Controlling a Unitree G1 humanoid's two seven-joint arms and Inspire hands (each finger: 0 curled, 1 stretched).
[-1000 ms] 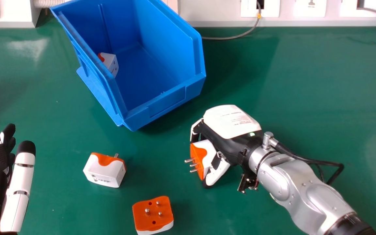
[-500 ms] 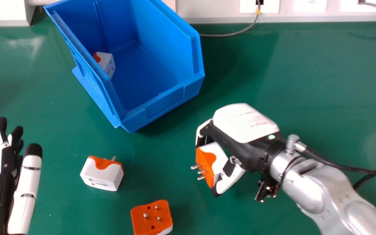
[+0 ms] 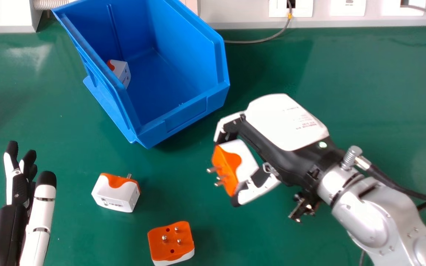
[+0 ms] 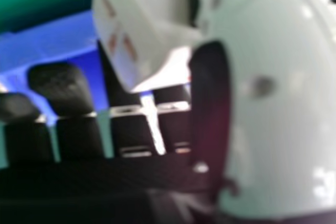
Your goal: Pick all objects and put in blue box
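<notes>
Right of centre in the head view, my right hand (image 3: 285,125) is curled round a white and orange adapter (image 3: 231,166), its pins facing left. In the right hand view that adapter (image 4: 142,19) sits between the thumb and fingers of my right hand (image 4: 278,103). The blue box (image 3: 187,114) stands at the back left with one adapter (image 3: 120,72) inside by its left wall. Two more adapters lie on the table: one on its side (image 3: 115,194), another pins up (image 3: 170,244) near the front. My left hand (image 3: 17,188) is at the left edge, fingers straight and holding nothing.
The green table (image 3: 364,92) runs back to a pale wall with sockets (image 3: 348,8). A grey cable (image 3: 261,40) curves down from a socket to the table behind the box. In the right hand view, part of the blue box (image 4: 47,40) lies beyond the fingers.
My right hand first shifted rightward, then moved toward the back with the adapter still held, and it looks higher. My left hand has moved a little to the right. The loose adapters stay put.
</notes>
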